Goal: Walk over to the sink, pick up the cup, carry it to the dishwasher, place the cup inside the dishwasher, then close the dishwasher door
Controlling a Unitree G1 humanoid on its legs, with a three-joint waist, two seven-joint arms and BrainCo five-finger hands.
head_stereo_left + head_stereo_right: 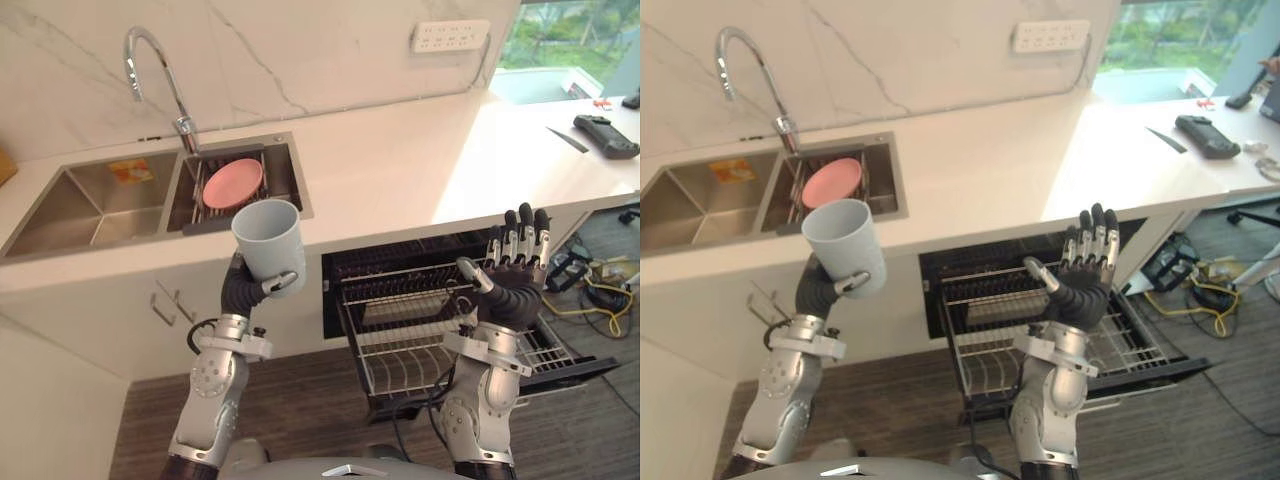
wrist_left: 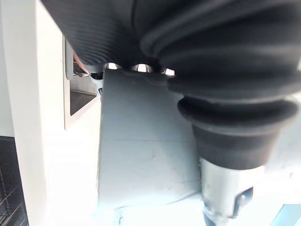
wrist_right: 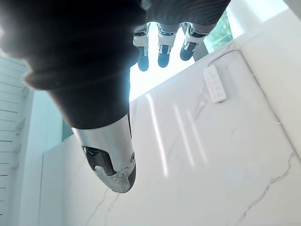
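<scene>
Grey cup, upright, gripped by curled left fingers, near the table edge; right fingers straight, empty, raised above open dishwasher rack.

Bright daylight from window, glare on countertop

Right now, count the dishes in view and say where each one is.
2. The pale blue cup is in the left hand; the pink plate lies in the sink. Others may be hidden in the open dishwasher.
</scene>
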